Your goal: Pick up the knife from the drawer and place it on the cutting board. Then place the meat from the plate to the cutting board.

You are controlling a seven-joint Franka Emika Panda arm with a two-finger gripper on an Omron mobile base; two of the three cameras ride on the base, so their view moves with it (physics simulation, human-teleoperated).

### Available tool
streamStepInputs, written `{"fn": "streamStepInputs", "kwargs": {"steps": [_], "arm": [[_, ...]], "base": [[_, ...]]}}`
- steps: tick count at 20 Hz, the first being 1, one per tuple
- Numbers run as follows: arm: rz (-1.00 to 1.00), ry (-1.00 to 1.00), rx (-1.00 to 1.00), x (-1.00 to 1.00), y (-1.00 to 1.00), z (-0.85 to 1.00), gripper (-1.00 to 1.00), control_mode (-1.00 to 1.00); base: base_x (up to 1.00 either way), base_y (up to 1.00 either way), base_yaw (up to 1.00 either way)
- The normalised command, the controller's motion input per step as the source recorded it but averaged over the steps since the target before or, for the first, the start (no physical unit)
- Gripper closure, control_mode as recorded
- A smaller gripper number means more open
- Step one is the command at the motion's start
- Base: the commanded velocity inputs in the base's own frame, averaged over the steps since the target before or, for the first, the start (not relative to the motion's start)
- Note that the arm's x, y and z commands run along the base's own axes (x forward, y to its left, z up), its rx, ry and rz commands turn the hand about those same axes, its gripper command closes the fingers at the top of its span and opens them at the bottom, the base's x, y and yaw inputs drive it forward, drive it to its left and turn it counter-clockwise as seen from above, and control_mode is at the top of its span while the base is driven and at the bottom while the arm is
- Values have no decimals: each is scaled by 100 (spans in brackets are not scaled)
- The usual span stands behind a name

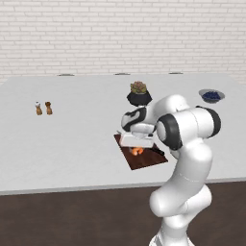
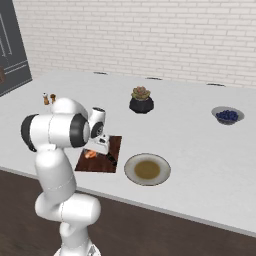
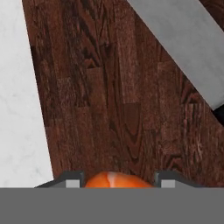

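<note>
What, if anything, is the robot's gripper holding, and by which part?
The gripper has the small orange-pink curled meat between its fingertips, gripped across its sides, just above the dark reddish-brown wooden cutting board.

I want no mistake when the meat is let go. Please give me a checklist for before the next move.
1. Meat between the hand's fingers: ok.
2. Hand above the cutting board: ok.
3. Knife already on the board: ok.
4. Knife blade apart from the meat: ok.
5. Plate has no meat on it: ok.
6. Meat touching the board: cannot tell.
</note>
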Motion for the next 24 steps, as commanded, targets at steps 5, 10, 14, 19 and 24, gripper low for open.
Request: {"fn": "streamStepInputs", "kwargs": {"steps": [5, 10, 14, 19, 24], "arm": [[0, 0, -1, 0, 0, -35, 100, -100], [0, 0, 0, -1, 0, -20, -100, -100], [0, 0, 0, -8, 0, 1, -100, -100], [0, 0, 0, -13, 0, 13, -100, -100], [0, 0, 0, -28, -7, 20, -100, -100]], "base": [[0, 0, 0], [0, 0, 0], [0, 0, 0], [0, 0, 0], [0, 0, 0]]}}
